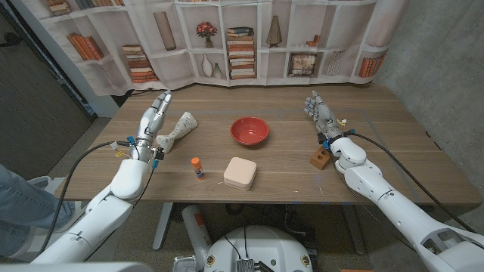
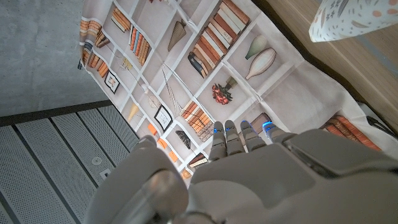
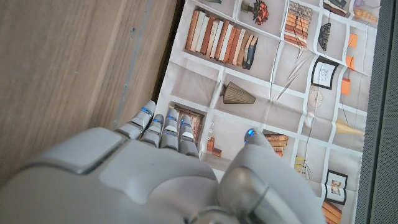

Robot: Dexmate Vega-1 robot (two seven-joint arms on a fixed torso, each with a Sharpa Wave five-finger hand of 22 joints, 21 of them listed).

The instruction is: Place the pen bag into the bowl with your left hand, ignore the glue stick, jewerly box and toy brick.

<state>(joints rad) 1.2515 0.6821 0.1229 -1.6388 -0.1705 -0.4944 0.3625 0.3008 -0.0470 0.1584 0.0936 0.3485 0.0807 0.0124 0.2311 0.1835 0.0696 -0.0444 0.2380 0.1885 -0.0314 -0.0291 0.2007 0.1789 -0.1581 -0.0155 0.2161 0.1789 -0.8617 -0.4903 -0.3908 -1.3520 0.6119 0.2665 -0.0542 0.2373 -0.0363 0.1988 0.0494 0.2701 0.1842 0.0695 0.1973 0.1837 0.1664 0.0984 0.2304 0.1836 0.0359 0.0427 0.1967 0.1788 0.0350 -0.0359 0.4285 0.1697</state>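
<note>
While the pale, speckled fabric pen bag (image 1: 177, 129) lies on the wooden table (image 1: 287, 177) left of the round red bowl (image 1: 249, 130), the robot's left hand (image 1: 153, 121) stands just beside the bag with its fingers stretched out, holding nothing. An orange-capped glue stick (image 1: 197, 168) and a pale pink square jewelry box (image 1: 240, 173) lie nearer the front edge. At the right, the right hand (image 1: 320, 113) is empty, fingers extended, with the small brown toy brick (image 1: 321, 159) close to its wrist.
</note>
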